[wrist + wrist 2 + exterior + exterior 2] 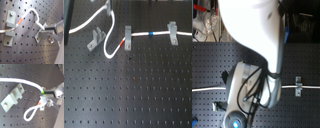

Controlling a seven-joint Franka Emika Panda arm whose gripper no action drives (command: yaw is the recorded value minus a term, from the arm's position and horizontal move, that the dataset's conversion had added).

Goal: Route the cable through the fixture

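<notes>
In the first exterior view, the cable (110, 37) drops from the top edge, passes just beside the fixture (95, 39) on its right, loops low, then its red band (121, 45) meets the middle clip (128, 37). From there it runs right, blue band (151, 34) showing, through the far clip (172, 33). In the second wrist view the gripper (44, 99) is pinching the cable, near a grey clip.
</notes>
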